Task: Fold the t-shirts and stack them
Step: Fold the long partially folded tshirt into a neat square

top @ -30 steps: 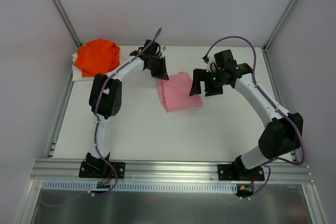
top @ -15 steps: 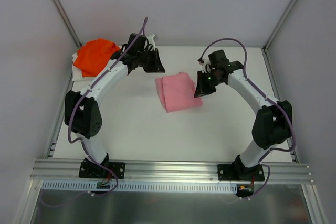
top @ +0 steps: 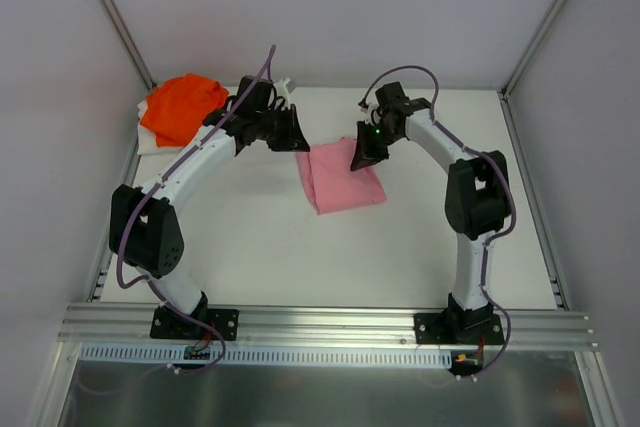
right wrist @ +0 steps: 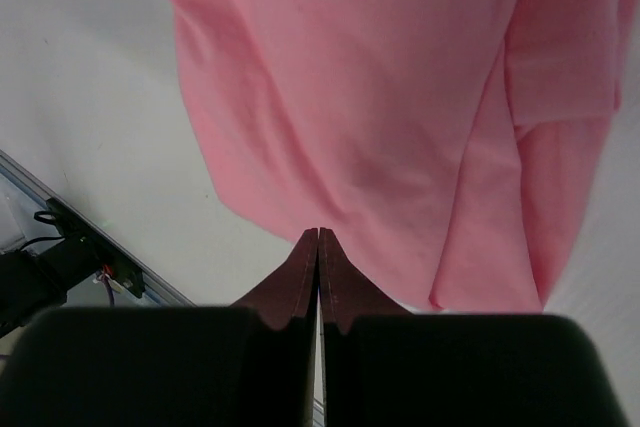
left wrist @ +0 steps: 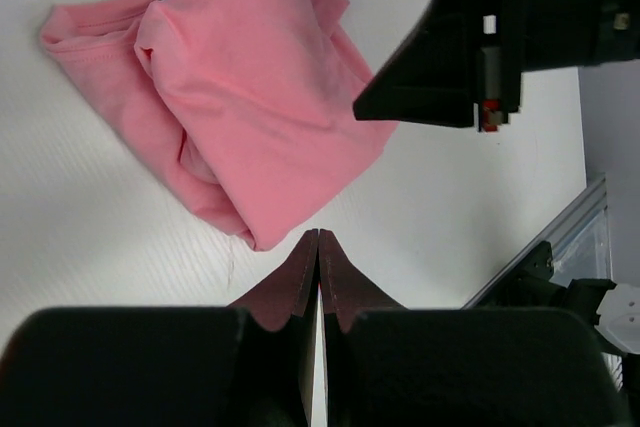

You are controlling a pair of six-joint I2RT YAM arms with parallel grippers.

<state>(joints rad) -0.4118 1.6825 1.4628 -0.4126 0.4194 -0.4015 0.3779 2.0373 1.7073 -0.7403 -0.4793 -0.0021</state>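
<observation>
Pink t-shirt, closed right jaws at its edge

Pink shirt is folded into a rough rectangle, lying flat around the middle, a bit toward the far side. The folds are kinda lumpy, with layers poking out along one edge. Orange shirt is bunched in a crumpled heap way over in the far left corner, well apart from the pink one.

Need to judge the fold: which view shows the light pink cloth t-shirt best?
Left wrist: nearly all the folded light pink cloth t-shirt, close, layers visible. Top external shows it small; right wrist crops it.
</observation>
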